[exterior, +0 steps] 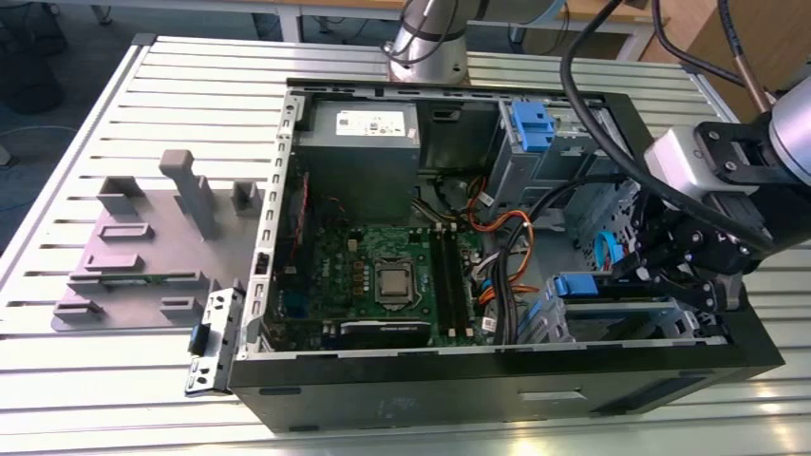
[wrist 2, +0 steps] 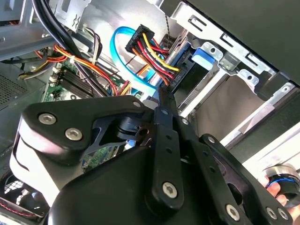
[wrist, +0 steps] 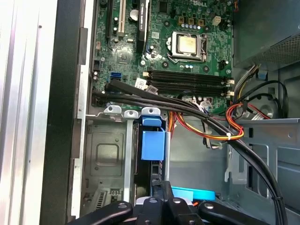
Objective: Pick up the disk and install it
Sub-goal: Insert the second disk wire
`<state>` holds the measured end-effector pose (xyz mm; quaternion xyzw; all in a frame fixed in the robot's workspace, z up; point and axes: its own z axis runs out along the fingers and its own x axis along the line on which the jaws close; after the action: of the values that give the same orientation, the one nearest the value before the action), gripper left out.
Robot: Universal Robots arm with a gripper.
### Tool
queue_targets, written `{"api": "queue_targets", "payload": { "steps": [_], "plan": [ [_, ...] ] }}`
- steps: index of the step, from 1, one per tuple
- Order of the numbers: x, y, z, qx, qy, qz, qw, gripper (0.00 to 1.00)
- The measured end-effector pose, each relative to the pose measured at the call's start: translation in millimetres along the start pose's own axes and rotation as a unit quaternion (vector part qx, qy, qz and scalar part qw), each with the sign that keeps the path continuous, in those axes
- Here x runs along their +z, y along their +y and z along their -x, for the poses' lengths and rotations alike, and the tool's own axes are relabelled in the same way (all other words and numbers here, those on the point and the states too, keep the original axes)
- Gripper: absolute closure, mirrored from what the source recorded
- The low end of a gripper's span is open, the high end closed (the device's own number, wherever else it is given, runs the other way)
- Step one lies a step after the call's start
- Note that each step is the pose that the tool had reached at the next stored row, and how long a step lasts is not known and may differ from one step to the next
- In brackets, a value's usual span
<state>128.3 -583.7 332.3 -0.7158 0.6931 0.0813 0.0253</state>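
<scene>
The slatted metal worktop (exterior: 127, 114) carries an open black computer case (exterior: 507, 380), lying on its side with the inside facing up. On the worktop toward the exterior view's left stands a grey fixture (exterior: 140, 247) with upright blocks. Inside the case, the green motherboard (exterior: 380, 275) takes up the middle, with the grey power supply (exterior: 361, 128) beyond it and a grey metal bay (exterior: 538, 152) carrying a blue latch piece (exterior: 533, 123) next to that.

My arm reaches in from the exterior view's right, and my hand (exterior: 671, 275) is down at the drive cage (wrist: 110, 154) in the corner of the case nearest the front panel. The disk (wrist: 152, 176) sits edge-on in that cage, with its blue carrier bracket (wrist: 153, 143) showing at the cage mouth, in the first wrist view just ahead of my black fingers (wrist: 159, 206). In the second wrist view, a bundle of red, yellow and black wires (wrist 2: 150, 51) and a blue cable (wrist 2: 122, 61) run to the end of the disk.

My fingers lie close together right at the disk's edge, but they are shut on nothing and do not grip it.
</scene>
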Motion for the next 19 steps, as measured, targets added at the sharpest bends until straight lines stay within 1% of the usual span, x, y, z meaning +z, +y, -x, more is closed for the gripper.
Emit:
{"api": "queue_targets", "payload": {
  "steps": [6,9,10,11,13,15,16,17,18,19],
  "plan": [
    [1.2,-4.3,-0.4,0.0,-0.0001,0.0024,1.0,0.89],
    [1.1,-4.5,-0.5,0.0,-0.0004,0.0024,1.0,0.89],
    [0.2,-4.5,-0.3,0.0,-0.0009,0.0024,1.0,0.89],
    [-1.9,-4.4,0.1,0.0,-0.0018,0.0023,1.0,0.89],
    [-11.2,-3.7,1.5,0.0,-0.0012,0.0024,1.0,0.89],
    [-17.8,-3.3,2.5,0.0,-0.0018,0.0024,1.0,0.89],
    [-19.2,-3.9,2.7,0.0,-0.0019,0.0024,1.0,0.89],
    [-19.4,-5.5,2.6,0.0,-0.0022,0.003,0.99999,0.89],
    [-19.7,-8.5,2.5,0.001,-0.0023,0.0048,0.99999,0.89],
    [-20.0,-11.9,2.5,0.001,-0.0024,0.0076,0.99997,0.89]
  ]
}}
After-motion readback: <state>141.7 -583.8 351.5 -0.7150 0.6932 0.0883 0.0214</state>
